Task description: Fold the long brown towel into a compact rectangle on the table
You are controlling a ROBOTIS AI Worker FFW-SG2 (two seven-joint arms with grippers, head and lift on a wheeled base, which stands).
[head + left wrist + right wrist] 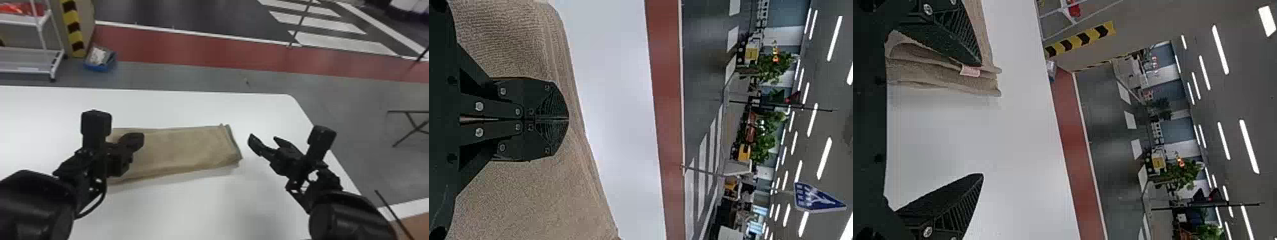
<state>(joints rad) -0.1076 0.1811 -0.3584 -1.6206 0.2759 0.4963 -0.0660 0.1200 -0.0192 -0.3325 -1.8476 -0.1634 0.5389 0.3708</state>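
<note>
Left arm (38, 207) partly hiding towel (185, 148), white table (191, 207), blue bin (97, 67) beyond

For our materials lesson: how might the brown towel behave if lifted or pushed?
Lifted by one end, the brown towel would probably droop, its layers being loosely stacked. Its textured surface suggests it wouldn't be slippery. Pushed, it seems unlikely to roll, lying flat.
</note>
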